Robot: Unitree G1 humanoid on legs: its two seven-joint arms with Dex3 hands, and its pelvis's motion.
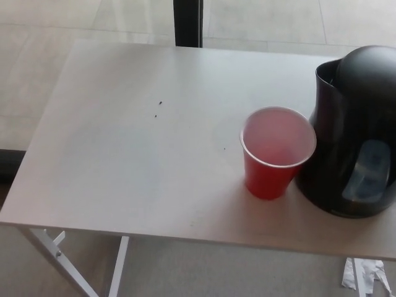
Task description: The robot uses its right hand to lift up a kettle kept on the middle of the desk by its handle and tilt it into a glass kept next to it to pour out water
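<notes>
A black kettle (pixel 356 133) stands upright at the right side of the white desk (pixel 142 161), cut off by the picture's right edge. Its spout faces left and a pale water window shows low on its side; its handle is out of sight. A red plastic cup (pixel 275 154) stands upright right beside the kettle on its left, about touching it, with a whitish inside. Neither of my hands shows in the head view.
A dark vertical post (pixel 187 23) rises behind the desk's far edge. White desk legs (pixel 68 263) show below the front left. A crumpled white scrap (pixel 366 274) lies on the floor at lower right.
</notes>
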